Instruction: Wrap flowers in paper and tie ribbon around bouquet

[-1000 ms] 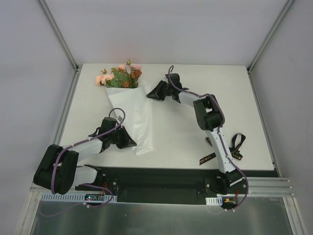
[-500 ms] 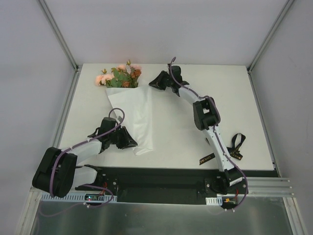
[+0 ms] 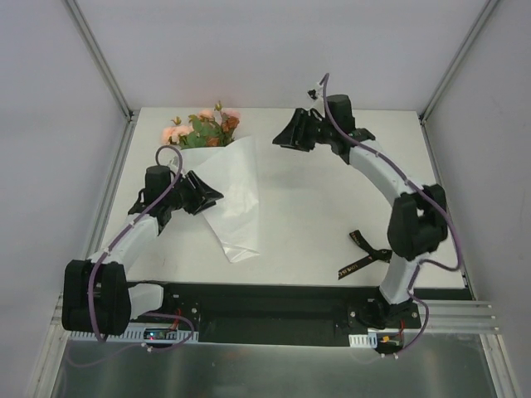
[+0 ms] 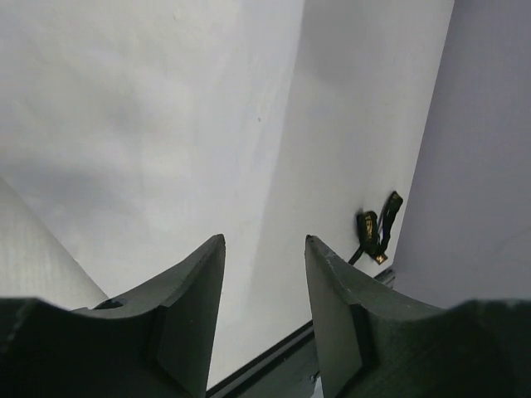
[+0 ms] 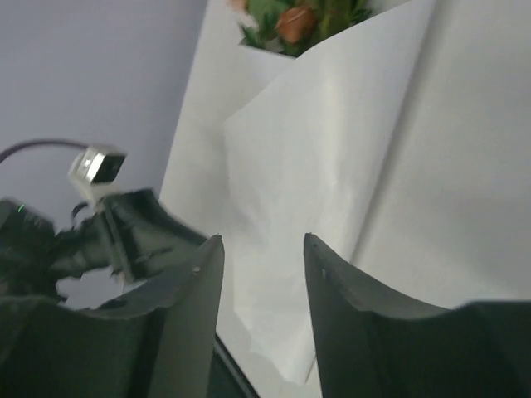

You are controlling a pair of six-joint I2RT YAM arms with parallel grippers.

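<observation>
The bouquet lies at the table's back left, its flowers (image 3: 203,128) showing pink and rust blooms over the top of the white paper (image 3: 236,207). The paper runs down to a point near the front edge, and its right flap stands loose. My left gripper (image 3: 212,196) hangs open just left of the paper, with nothing between its fingers. My right gripper (image 3: 282,138) is open and empty, raised to the right of the flowers. The left wrist view shows paper (image 4: 149,116) and the black ribbon (image 4: 375,230). The right wrist view looks down on paper (image 5: 332,157) and flowers (image 5: 297,18).
The ribbon (image 3: 355,265), black with gold lettering, lies on the table at the front right, partly behind the right arm. Metal frame posts stand at the back corners. The left arm (image 5: 108,236) shows in the right wrist view.
Both grippers have opened and let go of the paper. The left one rose and drew back left; the right one lifted away to the back right. The paper's right flap has sprung loose.
</observation>
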